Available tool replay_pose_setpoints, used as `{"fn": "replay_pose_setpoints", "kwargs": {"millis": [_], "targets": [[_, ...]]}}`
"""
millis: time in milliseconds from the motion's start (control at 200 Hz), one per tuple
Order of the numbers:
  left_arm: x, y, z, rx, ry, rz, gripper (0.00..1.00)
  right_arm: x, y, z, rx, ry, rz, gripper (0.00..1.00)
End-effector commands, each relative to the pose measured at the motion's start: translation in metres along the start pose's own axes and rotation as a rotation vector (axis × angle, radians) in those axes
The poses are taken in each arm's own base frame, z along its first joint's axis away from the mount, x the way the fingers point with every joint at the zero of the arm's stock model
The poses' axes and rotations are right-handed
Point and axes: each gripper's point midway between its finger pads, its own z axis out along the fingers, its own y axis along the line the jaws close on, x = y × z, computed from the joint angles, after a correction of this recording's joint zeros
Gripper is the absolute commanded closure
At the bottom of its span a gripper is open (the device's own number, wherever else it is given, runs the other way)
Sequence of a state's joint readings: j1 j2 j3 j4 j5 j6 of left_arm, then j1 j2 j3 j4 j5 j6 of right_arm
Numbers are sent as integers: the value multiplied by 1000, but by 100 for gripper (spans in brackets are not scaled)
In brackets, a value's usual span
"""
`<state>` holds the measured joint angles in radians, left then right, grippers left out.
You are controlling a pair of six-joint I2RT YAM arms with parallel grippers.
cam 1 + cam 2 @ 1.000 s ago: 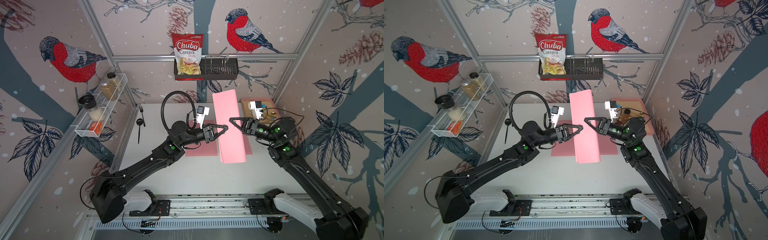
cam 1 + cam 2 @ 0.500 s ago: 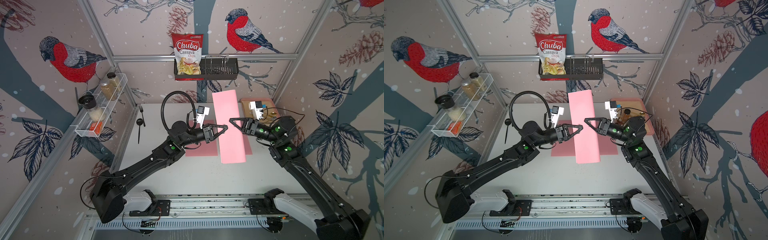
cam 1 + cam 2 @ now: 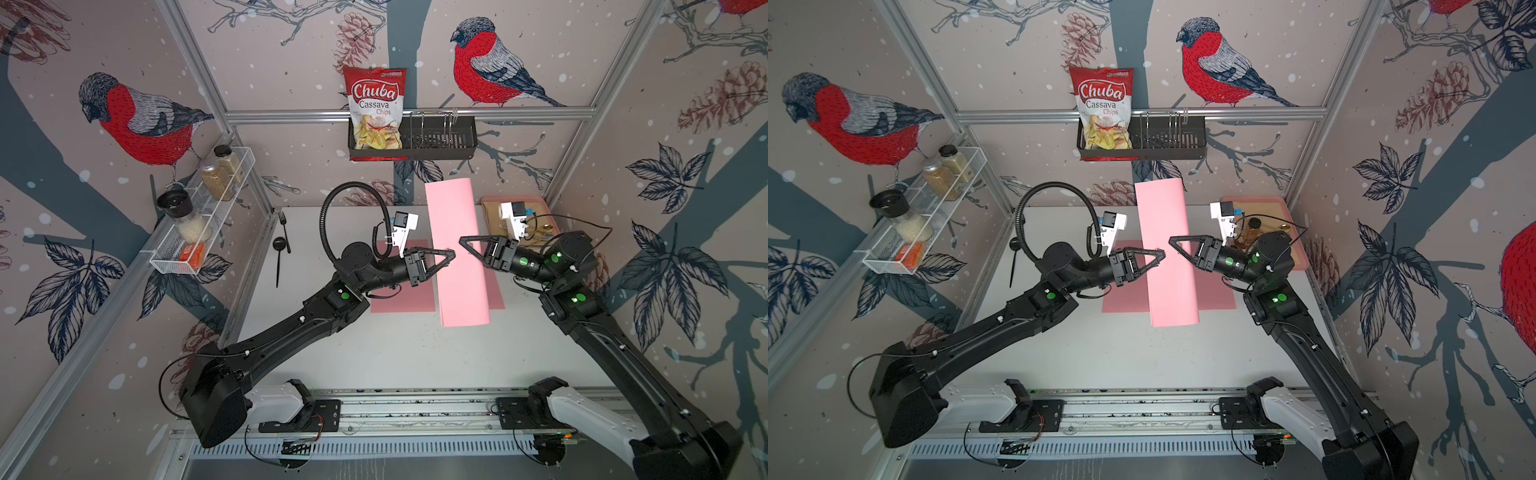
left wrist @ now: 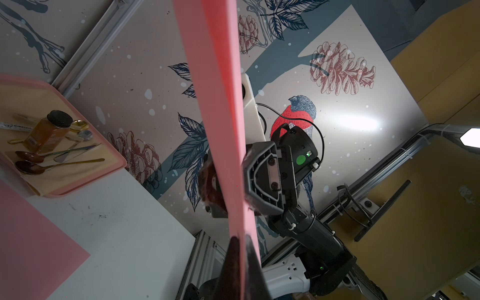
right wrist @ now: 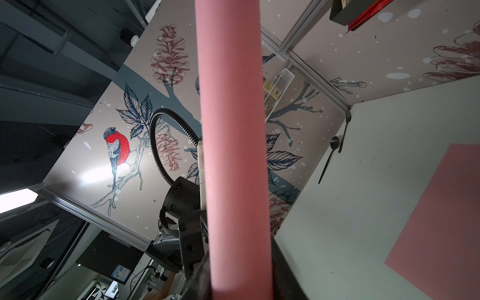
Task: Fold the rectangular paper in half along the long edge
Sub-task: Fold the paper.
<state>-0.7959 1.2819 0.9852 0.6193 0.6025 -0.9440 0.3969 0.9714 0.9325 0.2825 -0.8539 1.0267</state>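
The pink paper (image 3: pixel 457 257) (image 3: pixel 1169 249) hangs upright in the air above the table, bent over on itself along its length. My left gripper (image 3: pixel 453 252) (image 3: pixel 1163 252) comes from the left and is shut on the paper's two free long edges (image 4: pixel 220 104), which lie together between its fingertips (image 4: pixel 240 237). My right gripper (image 3: pixel 462 240) (image 3: pixel 1171 240) faces it from the right. Its jaws (image 5: pixel 240 253) stand on either side of the paper's rounded bend (image 5: pixel 231 130) and touch it. The bend is still round, not creased.
A second pink sheet (image 3: pixel 399 291) lies flat on the white table under the held paper. A pink tray (image 3: pixel 486 201) with a honey jar (image 4: pixel 46 132) and spoons sits at the back right. A black fork and spoon (image 3: pixel 282 249) lie at the left.
My left jaws have closed fully onto the paper's edges. Both arms and the paper stay where they were.
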Motion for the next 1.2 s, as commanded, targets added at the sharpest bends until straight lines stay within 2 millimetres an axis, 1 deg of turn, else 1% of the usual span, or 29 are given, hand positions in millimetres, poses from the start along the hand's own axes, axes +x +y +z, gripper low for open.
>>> {"fn": "replay_pose_setpoints", "kwargs": {"millis": [0, 180, 325, 335, 350, 555, 810, 1051, 1191], "targets": [[-9, -22, -1, 73, -28, 45, 95, 2, 13, -2, -56, 18, -33, 66], [-10, -24, -2, 75, -28, 47, 94, 8, 30, -10, -154, 45, -46, 57], [-9, -23, -3, 65, -23, 48, 94, 16, 38, -14, -187, 76, -56, 50], [-15, -31, -2, 79, -34, 61, 94, 17, 39, -15, -190, 80, -57, 50], [-17, -33, -3, 83, -38, 66, 94, 18, 39, -15, -192, 81, -59, 49], [-23, -38, -5, 69, -57, 88, 93, 30, 51, -24, -217, 119, -84, 46], [-27, -42, -3, 79, -61, 92, 91, 44, 44, -30, -183, 140, -76, 46], [-29, -44, -3, 80, -66, 98, 90, 50, 34, -31, -146, 151, -64, 47], [-29, -44, -5, 74, -68, 101, 90, 54, 34, -32, -146, 159, -65, 46]]}}
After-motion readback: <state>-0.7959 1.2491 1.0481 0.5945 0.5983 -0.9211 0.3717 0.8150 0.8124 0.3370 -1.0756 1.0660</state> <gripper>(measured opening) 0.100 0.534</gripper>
